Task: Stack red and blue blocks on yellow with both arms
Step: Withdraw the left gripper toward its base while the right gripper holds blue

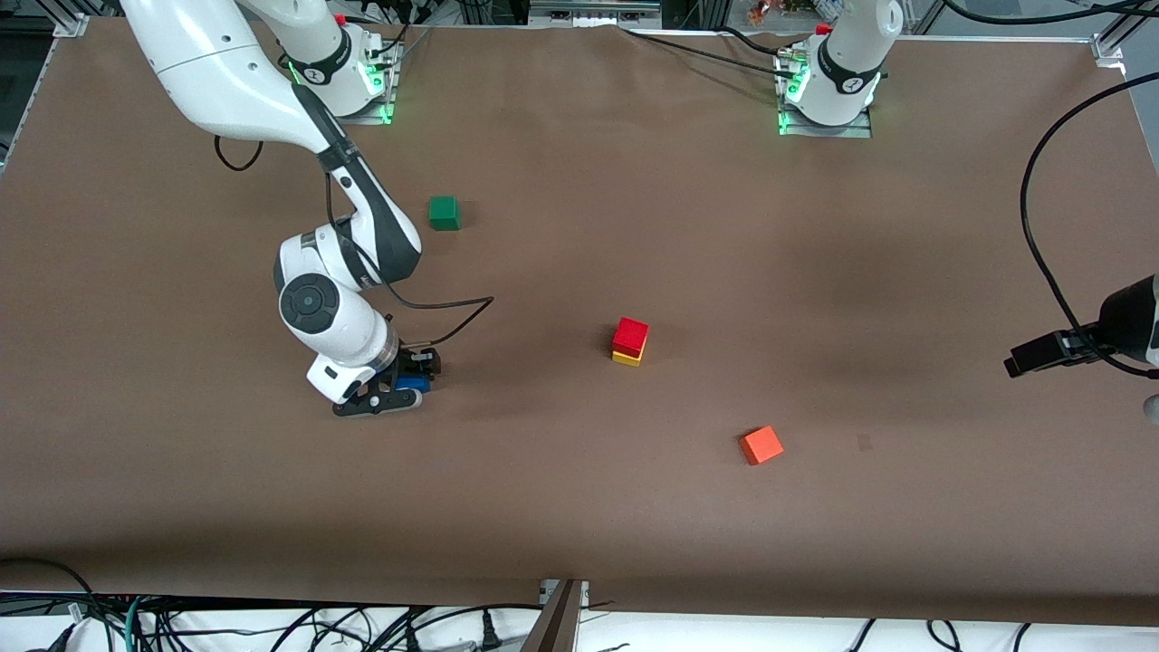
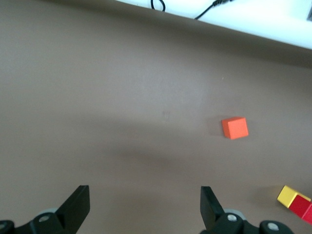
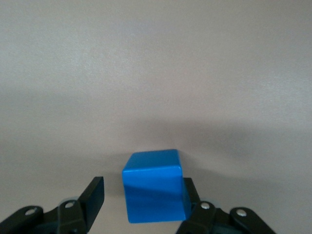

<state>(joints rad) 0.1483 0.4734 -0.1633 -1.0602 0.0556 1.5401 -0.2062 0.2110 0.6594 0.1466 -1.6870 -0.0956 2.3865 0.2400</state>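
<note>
The red block [image 1: 631, 336] sits on the yellow block [image 1: 627, 358] near the table's middle; both also show at the edge of the left wrist view, yellow [image 2: 291, 196] and red [image 2: 303, 209]. The blue block [image 1: 415, 382] rests on the table toward the right arm's end. My right gripper [image 1: 403, 388] is just above it. In the right wrist view the blue block [image 3: 153, 190] shows between the jaws of the right gripper [image 3: 142, 189]: one finger shows right beside it, the other a small gap off. My left gripper [image 1: 1041, 355] waits, open and empty [image 2: 145, 197], at the left arm's end.
An orange cube [image 1: 761, 445] lies nearer the front camera than the stack, also in the left wrist view [image 2: 235, 127]. A green cube [image 1: 444, 213] sits close to the right arm's base. Brown table cover [image 1: 579, 507] spans the whole table.
</note>
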